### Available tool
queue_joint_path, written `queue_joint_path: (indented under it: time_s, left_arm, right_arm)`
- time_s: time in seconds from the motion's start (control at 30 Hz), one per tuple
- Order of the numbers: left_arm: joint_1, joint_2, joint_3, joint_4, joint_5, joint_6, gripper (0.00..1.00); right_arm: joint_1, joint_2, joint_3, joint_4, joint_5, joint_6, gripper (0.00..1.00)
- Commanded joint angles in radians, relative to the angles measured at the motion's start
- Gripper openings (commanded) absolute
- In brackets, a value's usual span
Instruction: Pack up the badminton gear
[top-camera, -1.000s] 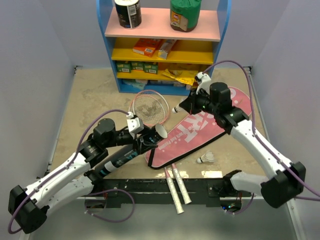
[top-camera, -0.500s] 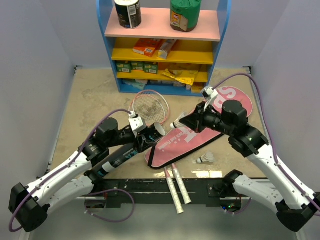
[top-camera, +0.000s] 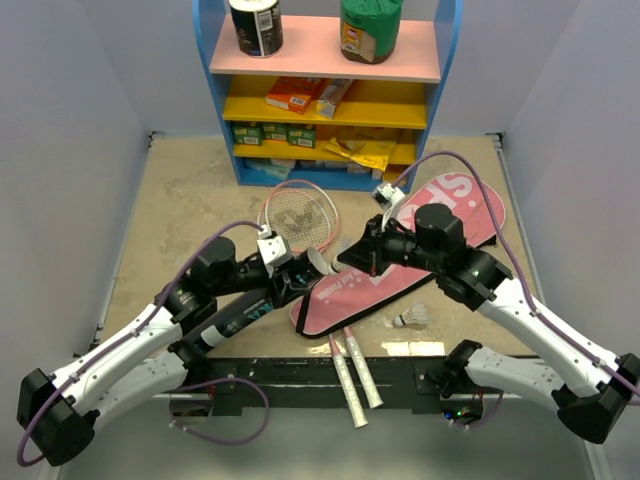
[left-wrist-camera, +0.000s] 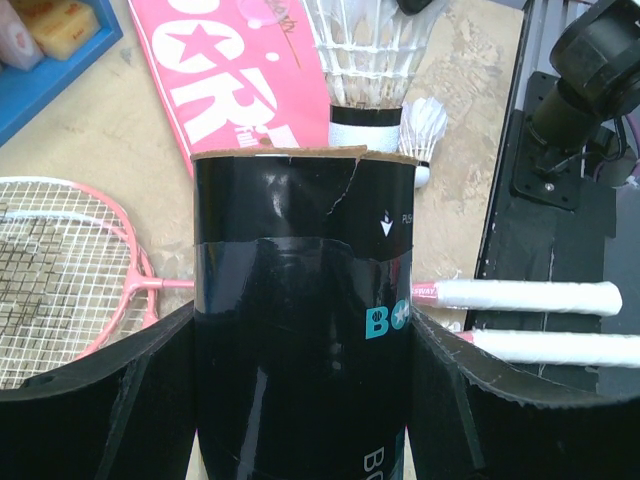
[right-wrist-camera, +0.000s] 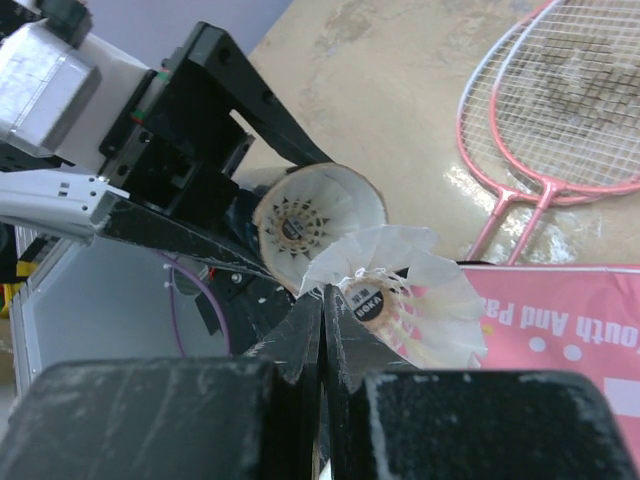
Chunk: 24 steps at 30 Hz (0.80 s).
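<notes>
My left gripper (left-wrist-camera: 300, 340) is closed around the long black tube (left-wrist-camera: 300, 300), which slants up off the table (top-camera: 245, 315). The tube's open mouth (right-wrist-camera: 315, 222) shows a shuttlecock sitting inside it. My right gripper (right-wrist-camera: 323, 300) is shut on the feather edge of a white shuttlecock (right-wrist-camera: 420, 290) and holds it right in front of that mouth (left-wrist-camera: 365, 60). Another shuttlecock (top-camera: 410, 317) lies loose on the table beside the pink bag (top-camera: 350, 300). Two pink rackets (top-camera: 300, 215) lie partly under the bag, and their white handles (top-camera: 350, 375) reach the near edge.
A blue and yellow shelf unit (top-camera: 330, 90) with boxes, packets and two jars stands at the back. The black base rail (top-camera: 300, 375) runs along the near edge. Grey walls close in both sides.
My right arm has swung left and towards me, carrying the shuttlecock from above the bag to the tube's mouth. The left arm and tube have barely moved.
</notes>
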Motion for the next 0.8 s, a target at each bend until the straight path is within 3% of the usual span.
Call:
queue_joint_path:
  time_s: [0.0, 0.47, 0.77]
  left_arm:
    - [-0.006, -0.027, 0.022, 0.098, 0.044, 0.013, 0.00]
    - [-0.006, -0.032, 0.025, 0.099, 0.059, 0.013, 0.00]
    - [-0.004, -0.056, 0.013, 0.128, 0.080, 0.001, 0.00]
  right_arm:
    - [0.075, 0.034, 0.058, 0.036, 0.079, 0.016, 0.00]
    - [0.099, 0.054, 0.153, -0.043, 0.153, -0.027, 0.00]
    - [0.118, 0.085, 0.027, 0.098, 0.033, 0.044, 0.00]
